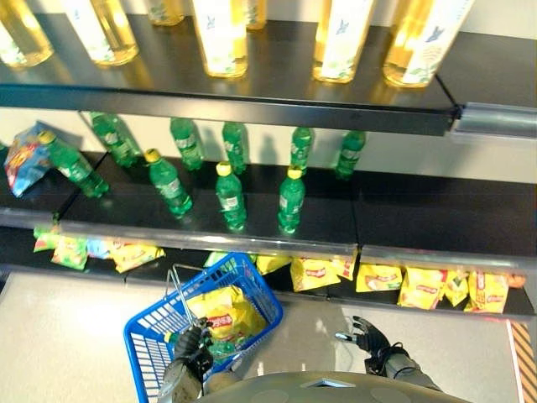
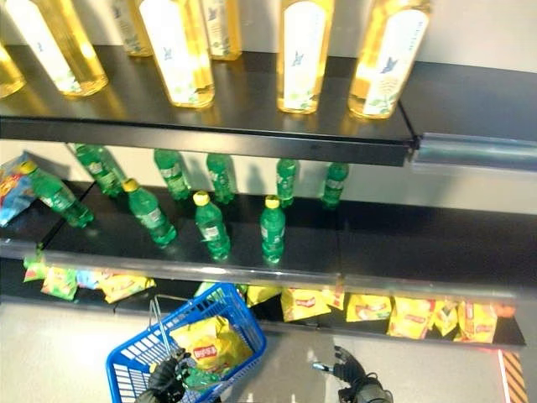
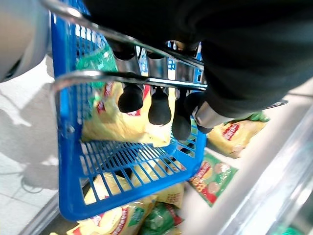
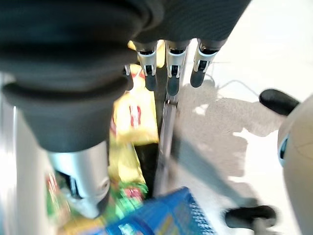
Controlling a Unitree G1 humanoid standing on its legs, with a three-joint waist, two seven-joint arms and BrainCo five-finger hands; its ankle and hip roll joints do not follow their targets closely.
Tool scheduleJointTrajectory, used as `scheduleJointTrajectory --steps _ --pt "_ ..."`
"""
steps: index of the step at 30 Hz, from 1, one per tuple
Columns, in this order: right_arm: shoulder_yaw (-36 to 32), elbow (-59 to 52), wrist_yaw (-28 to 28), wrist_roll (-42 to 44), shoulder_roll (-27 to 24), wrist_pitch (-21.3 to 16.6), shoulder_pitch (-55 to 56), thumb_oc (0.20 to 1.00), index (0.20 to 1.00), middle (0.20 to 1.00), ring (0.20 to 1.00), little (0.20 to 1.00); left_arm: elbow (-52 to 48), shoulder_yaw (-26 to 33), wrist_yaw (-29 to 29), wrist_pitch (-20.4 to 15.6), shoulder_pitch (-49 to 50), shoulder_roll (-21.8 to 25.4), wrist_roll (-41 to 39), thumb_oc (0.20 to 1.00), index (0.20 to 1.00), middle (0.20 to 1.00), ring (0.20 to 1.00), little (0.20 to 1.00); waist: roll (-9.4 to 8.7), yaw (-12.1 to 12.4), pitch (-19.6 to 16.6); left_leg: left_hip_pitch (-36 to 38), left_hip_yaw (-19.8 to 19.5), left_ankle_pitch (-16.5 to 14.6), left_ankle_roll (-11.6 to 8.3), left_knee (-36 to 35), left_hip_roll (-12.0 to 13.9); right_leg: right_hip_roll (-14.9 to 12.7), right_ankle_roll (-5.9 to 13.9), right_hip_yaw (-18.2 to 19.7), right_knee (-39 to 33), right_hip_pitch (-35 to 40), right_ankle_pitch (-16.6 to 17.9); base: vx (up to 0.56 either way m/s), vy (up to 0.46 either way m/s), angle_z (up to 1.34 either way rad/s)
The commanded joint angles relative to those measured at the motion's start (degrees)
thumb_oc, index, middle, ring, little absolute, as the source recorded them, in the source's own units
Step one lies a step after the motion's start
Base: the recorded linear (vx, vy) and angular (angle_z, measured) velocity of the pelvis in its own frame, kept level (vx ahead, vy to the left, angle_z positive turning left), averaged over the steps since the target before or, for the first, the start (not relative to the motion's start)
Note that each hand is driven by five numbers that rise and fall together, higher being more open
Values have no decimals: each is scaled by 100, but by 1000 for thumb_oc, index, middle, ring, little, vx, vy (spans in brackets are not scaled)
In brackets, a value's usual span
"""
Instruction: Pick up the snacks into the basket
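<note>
1. The left hand [image 1: 191, 344] is curling its fingers round the thin metal wire handles [image 3: 122, 78] of the blue plastic mesh shopping basket [image 1: 151, 332], which is hanging at about 7 o'clock in the left eye view, above the pale floor [image 1: 59, 336].
2. The right hand [image 1: 369, 336] is hovering at about 5 o'clock, fingers straight and relaxed, holding nothing.
3. Yellow snack packets [image 1: 220, 312] are already lying in the basket, along with a green item at its near corner; what that item is cannot be told.
4. More yellow snack bags [image 1: 419, 288] are sitting along the dark bottom shelf [image 1: 520, 306], at about 12 to 1 o'clock from the right hand and well apart from it.
5. Green plastic bottles with yellow caps [image 1: 229, 197] are standing on the middle shelf and tall yellow bottles [image 1: 340, 38] on the top one; neither belongs to this job.
6. The step in hand is likely a reach for the next bag. Doing it well probably means sending the right hand low, under the middle shelf's edge, and taking the bag nearest the front.
7. Pinching one bag at its upper seam should be safer than grabbing the pile.
8. The left hand should be keeping the basket level and close to the shelf, mouth up, so the carry across stays short.
</note>
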Motion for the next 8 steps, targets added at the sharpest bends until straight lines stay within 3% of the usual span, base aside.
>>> scheduleJointTrajectory --steps 1,8 --pt "-398 417 -239 848 81 -184 -505 1000 1000 1000 1000 1000 -291 114 -144 -561 -668 -145 286 200 200 200 200 200 81 84 82 73 -118 -89 -55 31 5 -156 206 151 -298 -173 849 65 2 -11" --pt "-809 552 -442 1664 242 -317 -551 1000 1000 1000 1000 1000 -104 35 -94 -569 -644 -274 192 200 200 200 200 200 140 21 15 146 -98 -205 -11 33 -39 -177 206 223 -293 -160 819 50 6 -5"
